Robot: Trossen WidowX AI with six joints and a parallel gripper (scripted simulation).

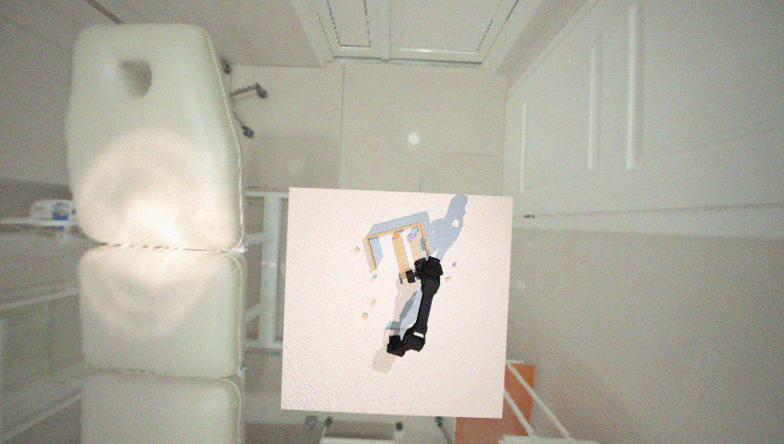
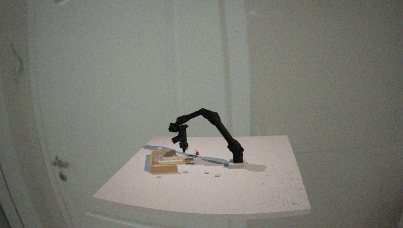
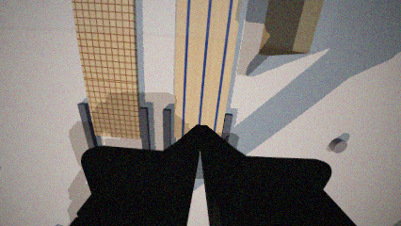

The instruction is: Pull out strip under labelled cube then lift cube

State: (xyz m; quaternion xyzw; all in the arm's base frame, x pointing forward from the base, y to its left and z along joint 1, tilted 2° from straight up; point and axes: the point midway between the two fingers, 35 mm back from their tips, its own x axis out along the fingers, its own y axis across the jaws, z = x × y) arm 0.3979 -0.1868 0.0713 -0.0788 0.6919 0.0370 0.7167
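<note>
The purple cube (image 1: 411, 237) (image 2: 160, 157), with a mark on it, sits at the far end of the strip with blue lines (image 3: 192, 56) (image 1: 416, 248). An orange cube (image 1: 396, 234) (image 2: 155, 162) sits at the far end of the strip with a brown grid (image 3: 110, 56) (image 1: 401, 257) (image 2: 169, 162). The two strips lie side by side with a gap between them. My gripper (image 3: 200, 130) (image 2: 184, 152) is shut and empty, pointing down above the near end of the blue-lined strip and hiding part of that end in the wrist view.
A three-sided wooden wall (image 2: 164, 169) (image 3: 303, 28) stands around the far part of the strips. Dark upright guides (image 3: 86, 124) (image 3: 228, 122) flank their near ends. A red piece (image 2: 197, 153) and several small blocks (image 1: 373, 302) (image 2: 217, 175) lie outside the wall.
</note>
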